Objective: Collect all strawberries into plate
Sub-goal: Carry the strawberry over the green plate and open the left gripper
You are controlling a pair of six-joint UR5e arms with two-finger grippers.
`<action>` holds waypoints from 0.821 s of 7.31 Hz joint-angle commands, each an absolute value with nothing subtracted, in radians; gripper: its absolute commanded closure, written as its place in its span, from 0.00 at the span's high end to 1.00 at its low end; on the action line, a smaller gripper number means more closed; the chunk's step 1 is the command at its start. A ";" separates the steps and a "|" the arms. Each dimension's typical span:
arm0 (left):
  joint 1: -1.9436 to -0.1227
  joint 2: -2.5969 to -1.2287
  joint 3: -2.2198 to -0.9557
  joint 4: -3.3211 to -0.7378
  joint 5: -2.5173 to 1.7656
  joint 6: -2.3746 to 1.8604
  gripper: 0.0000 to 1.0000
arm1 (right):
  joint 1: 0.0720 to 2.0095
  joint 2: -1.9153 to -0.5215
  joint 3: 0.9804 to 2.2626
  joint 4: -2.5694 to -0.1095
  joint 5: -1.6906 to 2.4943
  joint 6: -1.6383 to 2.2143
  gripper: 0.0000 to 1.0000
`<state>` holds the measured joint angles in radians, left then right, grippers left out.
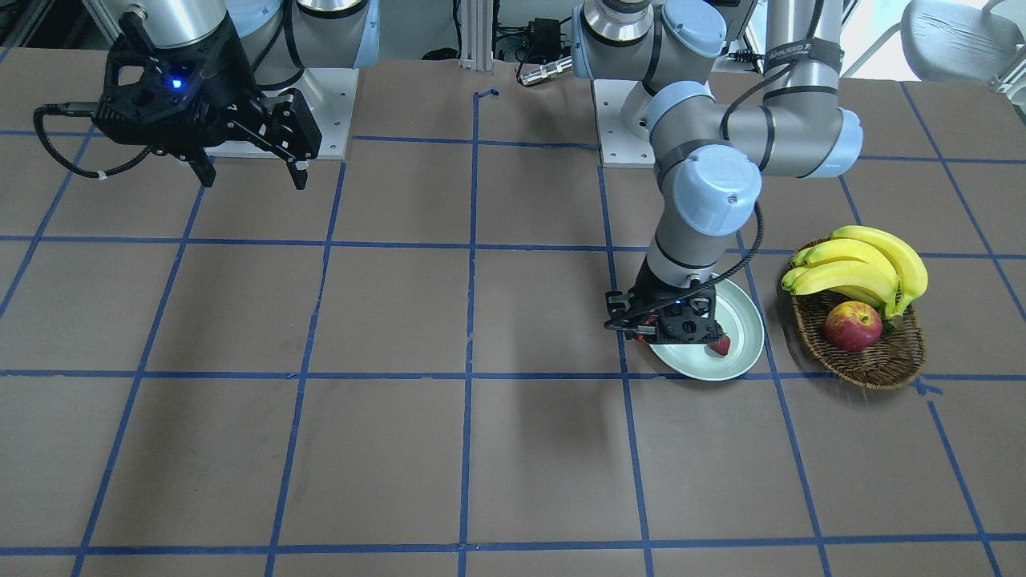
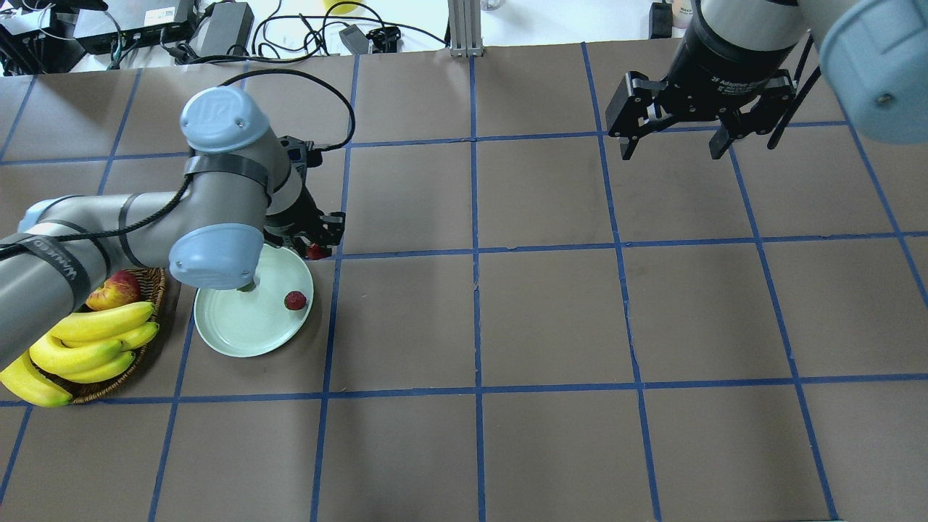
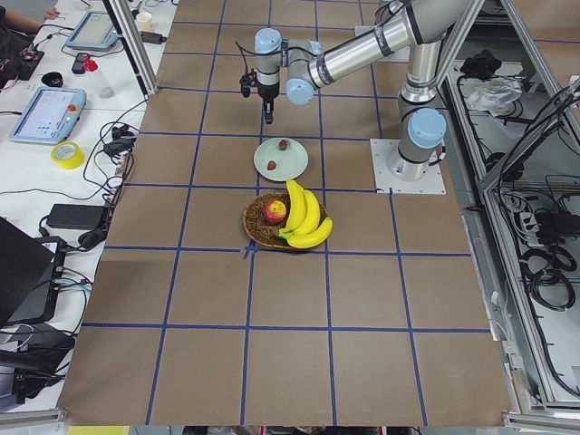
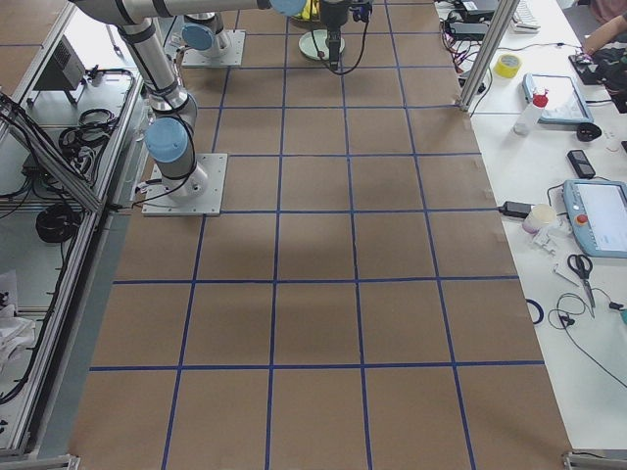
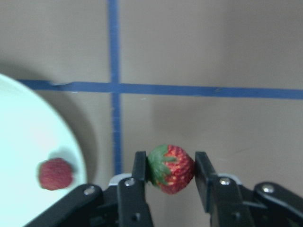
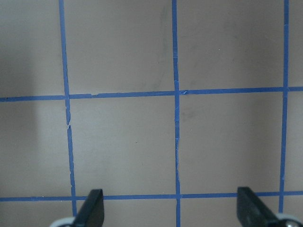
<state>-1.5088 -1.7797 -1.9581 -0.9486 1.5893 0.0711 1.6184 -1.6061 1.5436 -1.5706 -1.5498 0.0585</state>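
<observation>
In the overhead view, a brown woven wicker basket (image 2: 154, 286) sits just left of the round, shallow, pale mint-green plate (image 2: 232, 330). It holds yellow bananas (image 2: 94, 337) and a red-yellow apple (image 2: 116, 290), none of which belong to the job.

One small red strawberry (image 2: 294, 300) lies on the plate near its right rim. A scrap of green near the plate's middle peeks out from under the left arm's elbow. It may be a further berry, but I cannot tell.

Just past the plate's far right rim hangs the left gripper (image 5: 171, 164). Its fingers are closed on a red strawberry with a green leafy top (image 5: 173, 171), which is above the brown table and not yet above the plate. Well to the plate's right, the right gripper (image 2: 672, 148) hovers with its fingers spread wide and nothing between them.

The step in hand looks like the carry. The next move calls for a short shift over the plate's bare middle and a little lowering. The fingers should then part so the berry lands inside the rim and does not roll off.
</observation>
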 commanded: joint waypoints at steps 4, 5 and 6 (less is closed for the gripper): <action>-1.301 -1.808 -2.051 -0.948 1.563 0.347 0.12 | 1.618 -1.605 1.545 -1.577 -1.548 0.043 1.00; -1.301 -1.809 -2.049 -0.948 1.566 0.333 0.98 | 1.618 -1.606 1.546 -1.575 -1.549 0.043 1.00; -1.304 -1.798 -2.046 -0.946 1.571 0.316 1.00 | 1.618 -1.606 1.548 -1.577 -1.548 0.043 1.00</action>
<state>-1.3030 -1.8043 -2.0457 -0.9483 1.5682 0.3336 1.6184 -1.6054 1.5459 -1.5760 -1.5485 0.0430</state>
